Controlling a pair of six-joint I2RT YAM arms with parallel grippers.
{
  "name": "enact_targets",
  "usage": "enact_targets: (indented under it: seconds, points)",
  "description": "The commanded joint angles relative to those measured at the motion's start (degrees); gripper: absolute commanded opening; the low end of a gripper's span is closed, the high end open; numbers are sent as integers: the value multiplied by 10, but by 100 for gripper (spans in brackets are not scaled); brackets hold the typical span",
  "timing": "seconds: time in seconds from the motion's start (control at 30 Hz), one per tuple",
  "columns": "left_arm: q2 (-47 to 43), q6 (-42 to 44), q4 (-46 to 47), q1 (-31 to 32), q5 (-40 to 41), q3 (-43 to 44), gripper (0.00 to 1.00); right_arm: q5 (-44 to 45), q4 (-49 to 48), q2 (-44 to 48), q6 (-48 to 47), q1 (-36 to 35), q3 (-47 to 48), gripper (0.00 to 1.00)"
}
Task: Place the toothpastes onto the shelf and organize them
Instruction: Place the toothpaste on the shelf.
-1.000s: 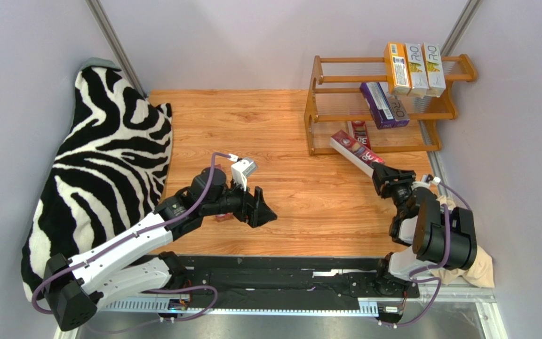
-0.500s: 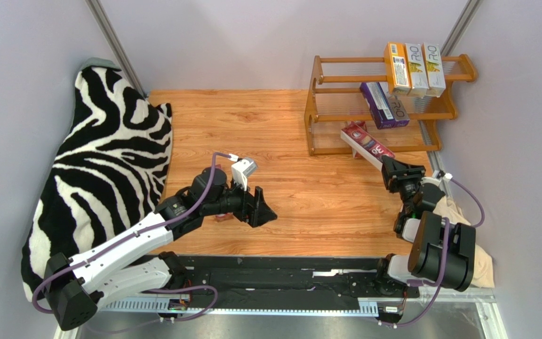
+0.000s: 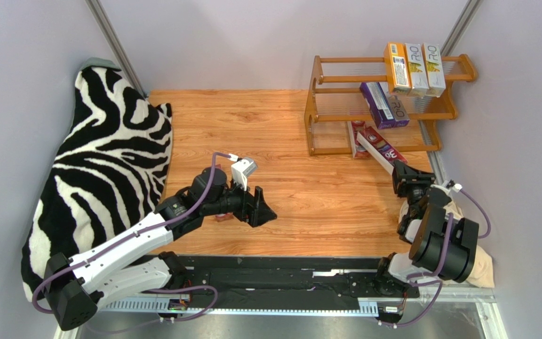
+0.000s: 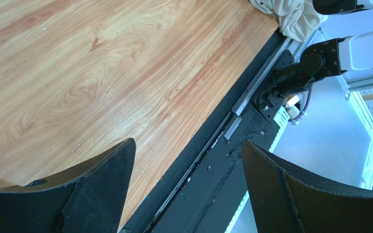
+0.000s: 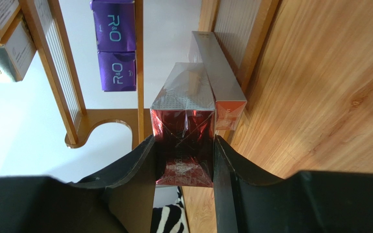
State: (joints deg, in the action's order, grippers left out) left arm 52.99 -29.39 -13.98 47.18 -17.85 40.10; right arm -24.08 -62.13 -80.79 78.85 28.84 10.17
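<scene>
Wooden shelf [image 5: 101,119]; purple cartons [image 5: 117,46], seemingly "R&O"

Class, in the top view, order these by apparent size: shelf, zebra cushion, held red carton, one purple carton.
Largest: zebra cushion
Next: shelf
Smallest: red carton and purple carton, too alike to rank.

zebra-print cushion [image 3: 97,169] left of wooden table [image 3: 252,120]; beige cloth [image 4: 293,17] at right edge
</scene>
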Motion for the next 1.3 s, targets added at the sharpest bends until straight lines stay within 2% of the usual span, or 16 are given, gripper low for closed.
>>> enact_targets:
  seconds: [0.0, 0.27, 0.4, 0.5, 0.9, 1.27]
  points:
    - [-3, 15, 8, -1, -1, -1, 89, 29, -111, -31, 14, 18, -9, 0]
    - [-15, 21, 1, 0, 3, -7, 89, 32, -208, -106, 45, 42, -1, 0]
    - [-10, 22, 2, 0, -1, -7, 89, 60, -237, -138, 54, 43, 1, 0]
    - [-10, 25, 2, -1, -2, -8, 89, 83, -237, -136, 51, 46, 2, 0]
    - [10, 37, 6, -1, -10, -10, 89, 86, -236, -151, 74, 45, 73, 0]
    - [17, 38, 19, -1, -25, -16, 89, 102, -237, -221, 64, 32, 105, 0]
